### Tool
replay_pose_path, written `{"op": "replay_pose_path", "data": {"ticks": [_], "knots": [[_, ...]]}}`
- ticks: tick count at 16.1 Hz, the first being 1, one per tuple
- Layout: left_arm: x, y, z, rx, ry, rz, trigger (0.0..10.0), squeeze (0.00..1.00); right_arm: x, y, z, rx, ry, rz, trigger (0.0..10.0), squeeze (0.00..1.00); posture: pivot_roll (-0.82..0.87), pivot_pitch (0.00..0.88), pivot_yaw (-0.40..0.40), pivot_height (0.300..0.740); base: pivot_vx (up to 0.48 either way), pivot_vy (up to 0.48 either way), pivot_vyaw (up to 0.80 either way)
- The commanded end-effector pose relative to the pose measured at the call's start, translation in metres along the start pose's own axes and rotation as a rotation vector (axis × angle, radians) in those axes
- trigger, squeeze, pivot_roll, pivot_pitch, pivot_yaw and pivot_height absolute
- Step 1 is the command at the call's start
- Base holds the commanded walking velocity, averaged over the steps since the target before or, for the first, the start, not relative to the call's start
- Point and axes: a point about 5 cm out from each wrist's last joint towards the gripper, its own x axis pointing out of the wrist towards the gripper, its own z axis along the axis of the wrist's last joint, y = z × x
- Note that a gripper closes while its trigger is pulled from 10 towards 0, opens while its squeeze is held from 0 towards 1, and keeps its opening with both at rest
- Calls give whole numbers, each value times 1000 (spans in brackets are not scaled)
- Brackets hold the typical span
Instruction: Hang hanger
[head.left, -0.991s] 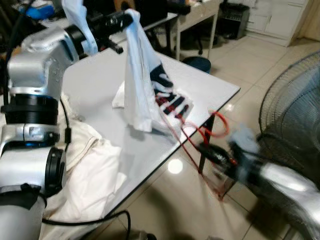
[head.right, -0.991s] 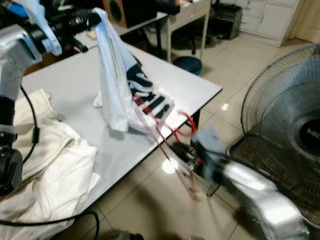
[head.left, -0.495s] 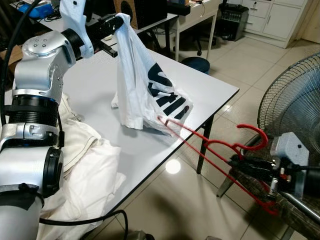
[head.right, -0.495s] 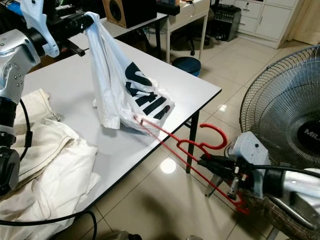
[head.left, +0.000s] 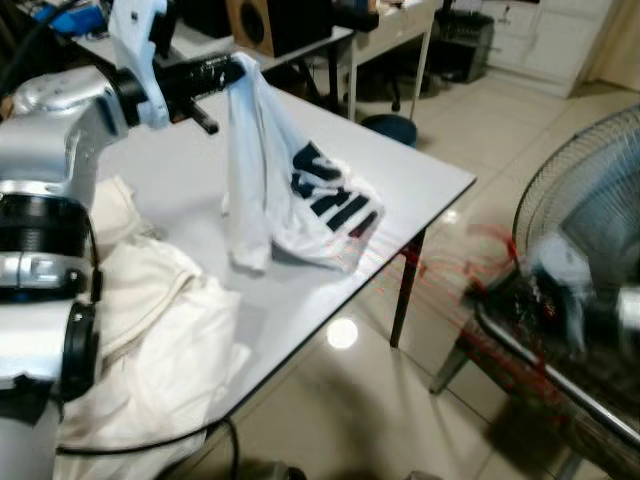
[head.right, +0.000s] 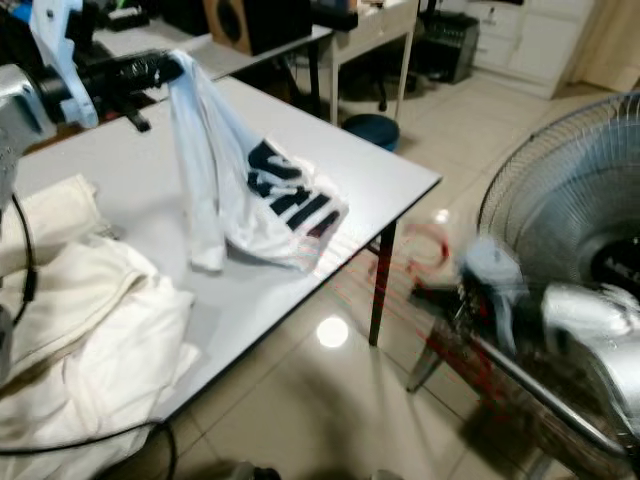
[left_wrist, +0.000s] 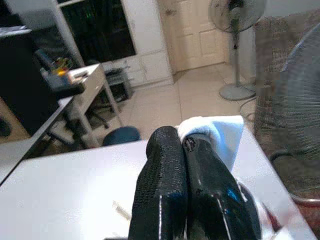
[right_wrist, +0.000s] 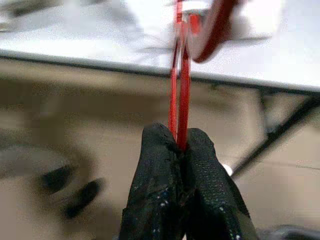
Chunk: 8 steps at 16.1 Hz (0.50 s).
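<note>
Between right fingers (right_wrist: 200, 165), red hanger (right_wrist: 181, 95).

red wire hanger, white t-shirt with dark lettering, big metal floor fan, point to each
red wire hanger (right_wrist: 179, 95), right wrist view, on its thin wires above the fingertips
white t-shirt with dark lettering (head.left: 322, 195), left eye view, on the print
big metal floor fan (head.right: 545, 215), right eye view, on the grille

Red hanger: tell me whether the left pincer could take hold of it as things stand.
Probably not. The left pincer is shut on the white T-shirt, lifted over the table, while the red hanger is clamped in the right pincer beyond the table's edge.
</note>
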Motion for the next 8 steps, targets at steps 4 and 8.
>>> {"op": "replay_pose_path", "data": {"ticks": [4, 8], "knots": [[-32, 26, -3, 39, 101, 170, 0, 0, -3, -66, 36, -28, -233, -447, 10000, 0, -162, 0, 70, 740, 0, 0, 0], [-20, 12, -9, 36, 78, 133, 0, 0, -4, -40, 46, -37, -367, -209, 10000, 0, -159, 0, 70, 740, 0, 0, 0]]}}
